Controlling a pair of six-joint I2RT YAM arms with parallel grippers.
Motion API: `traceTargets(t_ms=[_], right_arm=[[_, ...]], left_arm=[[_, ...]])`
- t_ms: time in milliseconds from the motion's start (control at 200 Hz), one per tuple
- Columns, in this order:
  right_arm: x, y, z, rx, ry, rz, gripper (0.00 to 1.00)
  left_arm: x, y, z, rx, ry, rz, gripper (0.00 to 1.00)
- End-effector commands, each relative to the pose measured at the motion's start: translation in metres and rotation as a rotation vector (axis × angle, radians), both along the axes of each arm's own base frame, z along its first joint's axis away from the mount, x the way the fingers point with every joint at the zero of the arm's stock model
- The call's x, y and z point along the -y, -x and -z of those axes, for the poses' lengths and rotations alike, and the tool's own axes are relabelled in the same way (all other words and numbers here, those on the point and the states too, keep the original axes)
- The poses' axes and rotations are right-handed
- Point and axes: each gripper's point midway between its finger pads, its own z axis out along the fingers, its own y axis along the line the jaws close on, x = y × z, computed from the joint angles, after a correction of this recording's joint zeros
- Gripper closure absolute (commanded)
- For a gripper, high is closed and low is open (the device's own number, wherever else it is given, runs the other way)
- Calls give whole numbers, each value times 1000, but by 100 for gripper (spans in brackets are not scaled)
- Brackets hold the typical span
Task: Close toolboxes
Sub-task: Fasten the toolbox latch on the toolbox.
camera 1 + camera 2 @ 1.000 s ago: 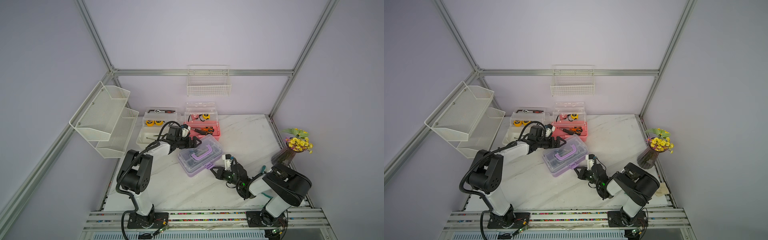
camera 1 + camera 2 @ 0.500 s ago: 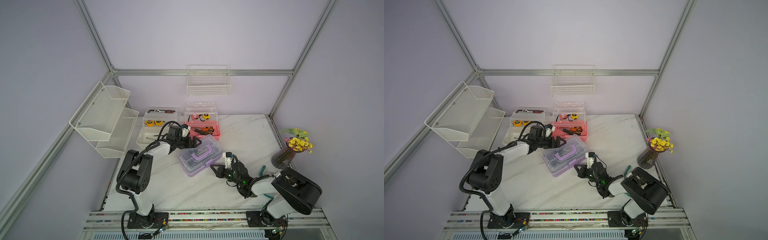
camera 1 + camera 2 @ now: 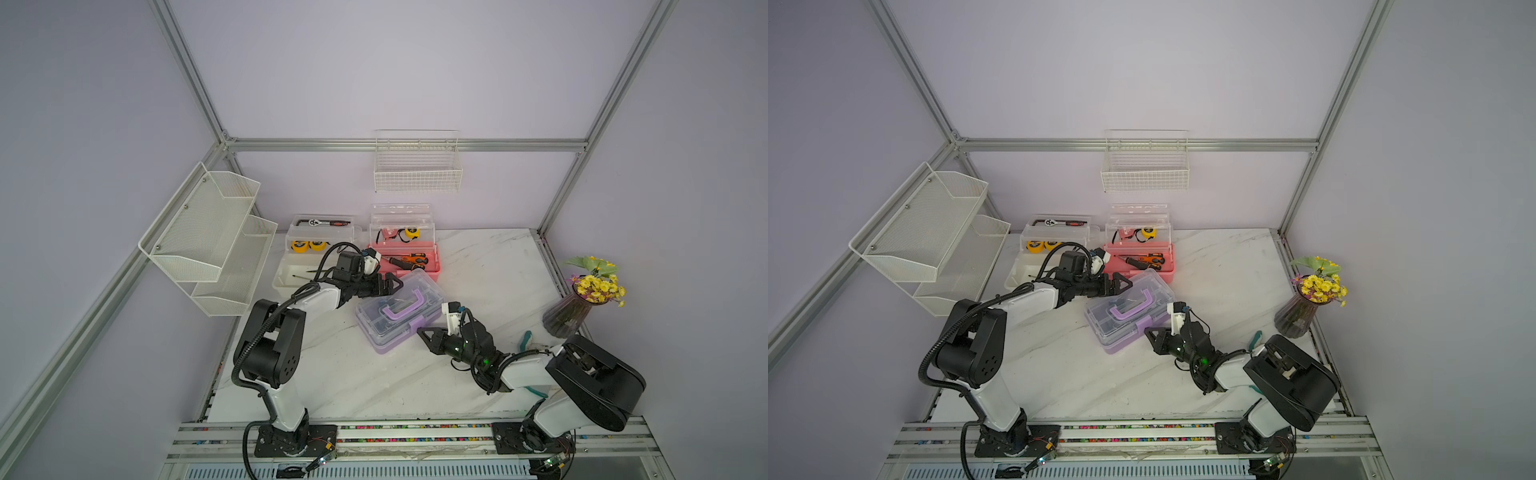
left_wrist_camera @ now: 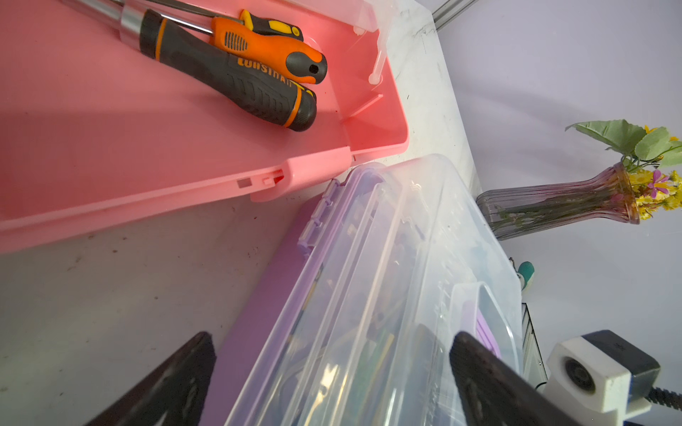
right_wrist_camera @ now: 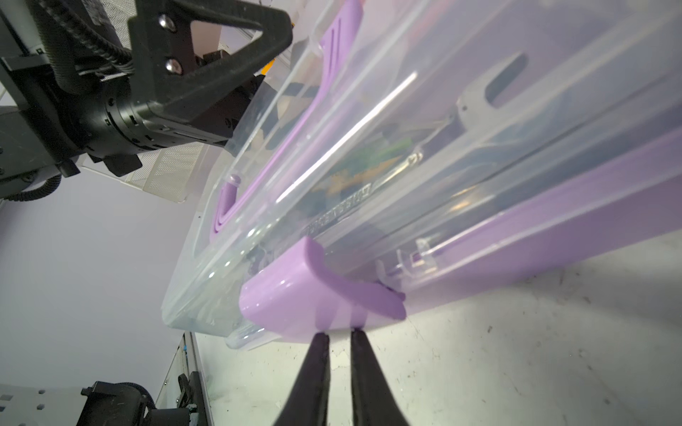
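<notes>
Starting at the left wall: white mesh shelves (image 3: 208, 237), two steps. Next, at the back of the marble table (image 3: 478, 266), a white plastic toolbox (image 3: 299, 274) with its clear lid standing up. Beside it, a pink plastic toolbox (image 3: 415, 272), lid up too, orange-and-black screwdrivers (image 4: 236, 73) lying inside. In front of these two, the left pincer (image 3: 392, 284), spread wide and gripping nothing, with one finger over the back edge of the next box and one outside it. In the middle of the table, sitting crooked just beside the pink one, a purple plastic toolbox (image 3: 399, 313) with its clear lid down. At its front, the right pincer (image 5: 337, 333), fingers a tiny bit apart, nothing between them, tips right at the purple latch (image 5: 313, 298). Far right, a glass vase of yellow flowers (image 3: 567, 316).
</notes>
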Motion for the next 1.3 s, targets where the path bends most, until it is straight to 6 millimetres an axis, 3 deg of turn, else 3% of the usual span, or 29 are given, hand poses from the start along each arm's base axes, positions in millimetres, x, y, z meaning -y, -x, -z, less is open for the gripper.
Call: traceTargets(t_ms=[0, 70, 325, 730, 1015, 1295], right_arm=[[-4, -6, -21, 51, -24, 8, 64], [-4, -7, -22, 47, -35, 16, 51], [-4, -8, -19, 32, -67, 31, 34], [-1, -16, -16, 1, -86, 85, 37], [-4, -21, -21, -35, -117, 104, 30], [-3, -21, -8, -69, -96, 113, 34]], left_arm=[[-2, 15, 15, -57, -25, 9, 0], [-2, 15, 14, -54, -24, 8, 0], [-2, 15, 13, -51, -24, 10, 0], [-3, 16, 14, -54, -27, 9, 0], [-3, 17, 16, -59, -27, 10, 0], [-3, 17, 16, -56, -27, 8, 0]])
